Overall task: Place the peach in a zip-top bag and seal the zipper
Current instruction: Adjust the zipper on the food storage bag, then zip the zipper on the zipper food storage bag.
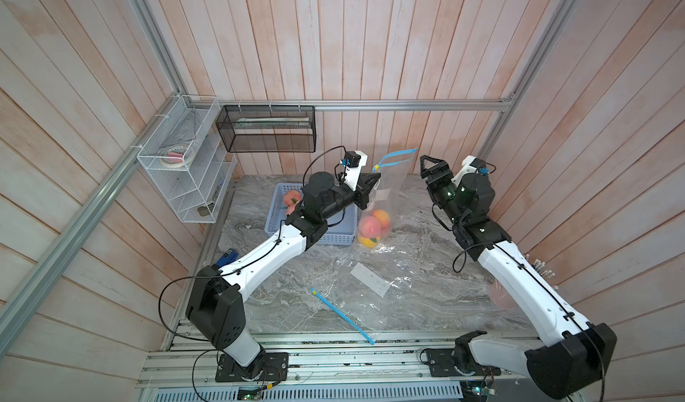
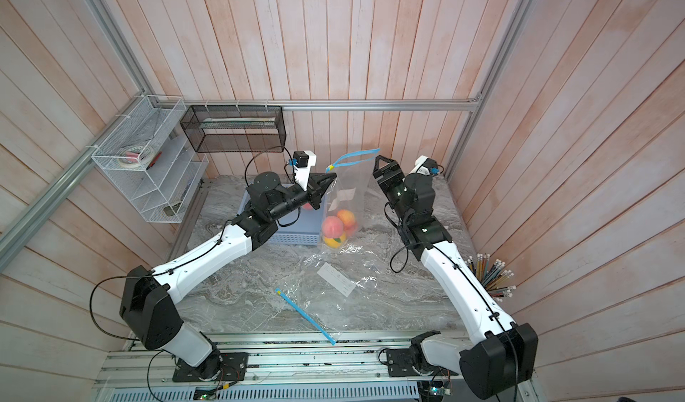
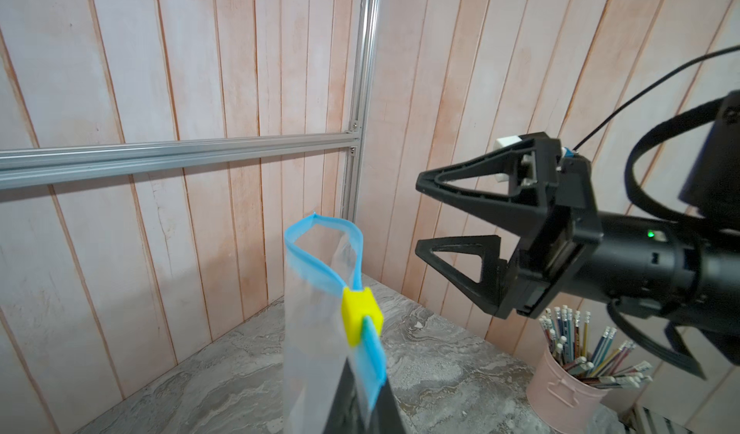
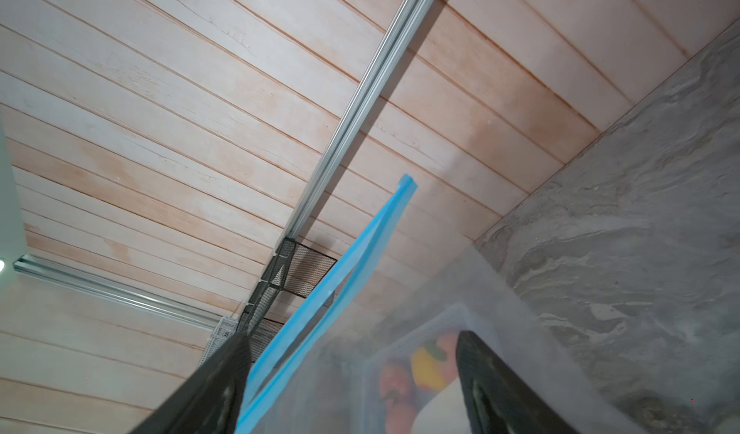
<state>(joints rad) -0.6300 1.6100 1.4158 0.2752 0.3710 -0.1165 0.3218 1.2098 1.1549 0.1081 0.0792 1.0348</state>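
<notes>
L pincer [image 1: 375, 177] clamps bag [image 1: 390, 188], R pincer [image 3: 418, 215] agape

Yellow slider [image 3: 360, 316] on bag [image 3: 312, 352]; right pincer [image 3: 418, 215] agape.

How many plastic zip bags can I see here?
2. The upright bag, with fruit inside, is held at its top by the left gripper; the flat bag lies on the table nearer the robot's base. None looks hidden.
</notes>
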